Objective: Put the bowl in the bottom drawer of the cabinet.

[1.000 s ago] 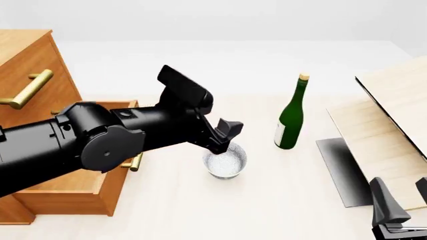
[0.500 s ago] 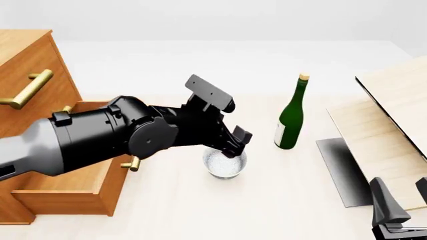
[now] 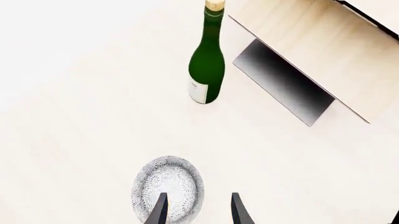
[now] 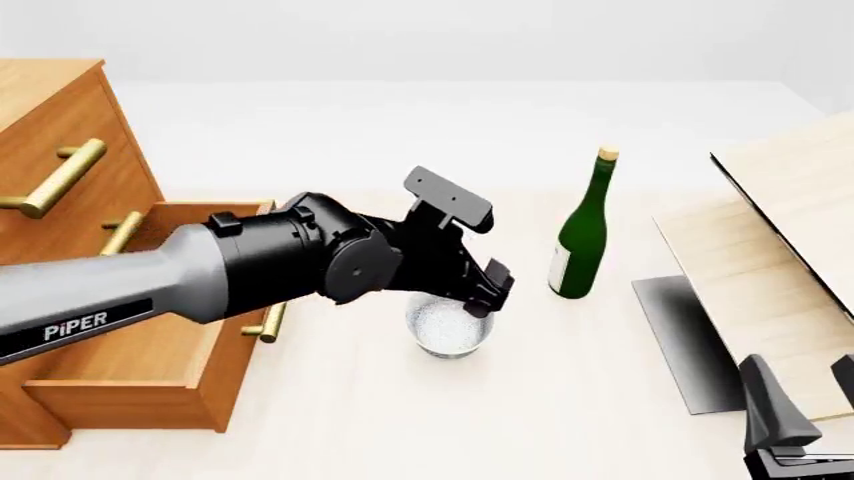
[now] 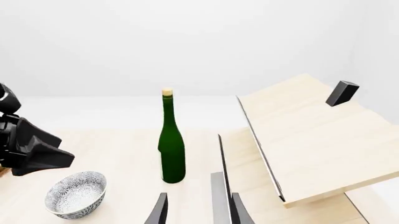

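White speckled bowl (image 4: pixel 450 328) sits upright on the table (image 4: pixel 534 420), centre of the front frame, just right of the open bottom drawer (image 4: pixel 127 375) of the cabinet (image 4: pixel 47 130) at left. Left gripper (image 4: pixel 489 292) hangs right over the bowl's far-right rim. In the left wrist view its fingers (image 3: pixel 160 211) are spread, one tip over the bowl's inside, the other outside the rim, so the wall is straddled but not pinched.

Right gripper (image 5: pixel 196 211) is parked at lower right of the front frame, fingers spread, holding nothing.

Risks, as I judge them:
- Rim pinch is thin; if the jaws close off-centre the bowl may tip or squirt out sideways.
- Coming down too far would press the rim and flip the bowl.
- Green bottle (image 4: pixel 582 232) stands near, to the right of the bowl; a skidding bowl or a swinging wrist could knock it over.
- On the carry leftward, the bowl could clip the drawer's front wall or brass handle (image 4: pixel 272 325), and a tilted bowl may slide out of the grip.
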You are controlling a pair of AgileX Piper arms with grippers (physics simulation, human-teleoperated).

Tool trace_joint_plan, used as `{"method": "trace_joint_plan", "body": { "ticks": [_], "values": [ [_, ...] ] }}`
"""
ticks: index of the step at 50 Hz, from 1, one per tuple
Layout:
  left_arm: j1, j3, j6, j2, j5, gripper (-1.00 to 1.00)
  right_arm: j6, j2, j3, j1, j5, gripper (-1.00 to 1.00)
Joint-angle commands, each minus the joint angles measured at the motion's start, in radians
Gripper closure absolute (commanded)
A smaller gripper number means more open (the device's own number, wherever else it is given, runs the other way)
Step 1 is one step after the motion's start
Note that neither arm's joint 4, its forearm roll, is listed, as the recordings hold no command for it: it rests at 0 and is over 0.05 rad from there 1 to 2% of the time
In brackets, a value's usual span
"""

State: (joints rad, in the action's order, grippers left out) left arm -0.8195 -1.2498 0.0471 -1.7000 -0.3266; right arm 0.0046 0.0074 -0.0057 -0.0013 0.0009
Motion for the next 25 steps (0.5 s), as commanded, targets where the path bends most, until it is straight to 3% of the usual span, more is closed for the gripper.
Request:
{"method": "trace_joint_plan", "body": {
  "ticks": [1, 2, 25],
  "values": [
    [0.015, -0.043, 0.009, -0.068, -0.001, -1.0, 0.0, 0.0, 0.0, 0.0, 0.0, -1.0],
    [0.027, -0.1, 0.022, -0.155, -0.014, -1.0, 0.0, 0.0, 0.0, 0.0, 0.0, -1.0],
    [0.015, -0.13, 0.054, -0.214, -0.013, -1.0, 0.0, 0.0, 0.0, 0.0, 0.0, -1.0]
  ]
}}
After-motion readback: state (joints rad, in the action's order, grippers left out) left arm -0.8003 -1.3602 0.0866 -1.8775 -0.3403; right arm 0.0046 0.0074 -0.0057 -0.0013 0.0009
